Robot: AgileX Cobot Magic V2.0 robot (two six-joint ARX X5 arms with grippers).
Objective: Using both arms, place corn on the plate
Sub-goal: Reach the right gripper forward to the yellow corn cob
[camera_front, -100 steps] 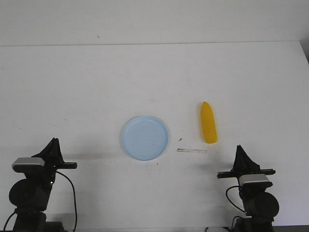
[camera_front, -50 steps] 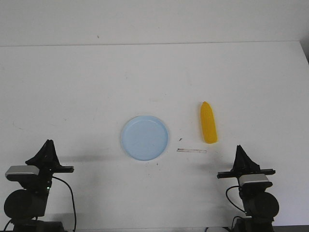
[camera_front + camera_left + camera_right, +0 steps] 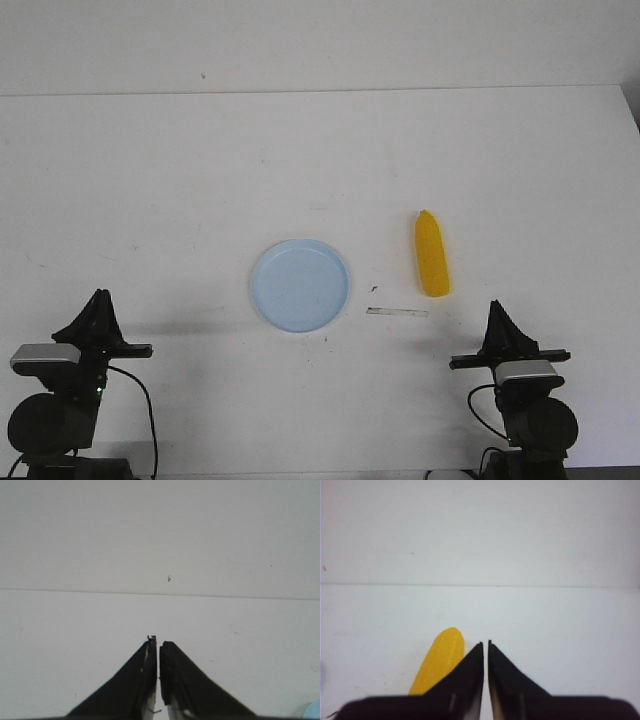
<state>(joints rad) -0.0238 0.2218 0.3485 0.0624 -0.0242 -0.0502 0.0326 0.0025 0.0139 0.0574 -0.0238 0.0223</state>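
The yellow corn (image 3: 432, 255) lies on the white table, right of the pale blue plate (image 3: 300, 285), its tapered tip pointing away. The plate holds nothing. My left gripper (image 3: 98, 300) is shut and empty near the table's front left, well left of the plate. My right gripper (image 3: 498, 308) is shut and empty near the front right, a little nearer than the corn and to its right. In the right wrist view the corn (image 3: 438, 663) lies just beside the shut gripper (image 3: 486, 643). In the left wrist view the shut gripper (image 3: 158, 641) points over bare table, with a sliver of the plate (image 3: 313, 711) at the edge.
A thin strip of tape (image 3: 397, 312) lies on the table between the plate and the corn, with a small dark speck (image 3: 373, 288) beside it. The table's far edge (image 3: 320, 92) meets a white wall.
My left arm has drawn back and to the left, from nearer the plate toward the table's front left corner. The right arm, corn and plate have not moved.
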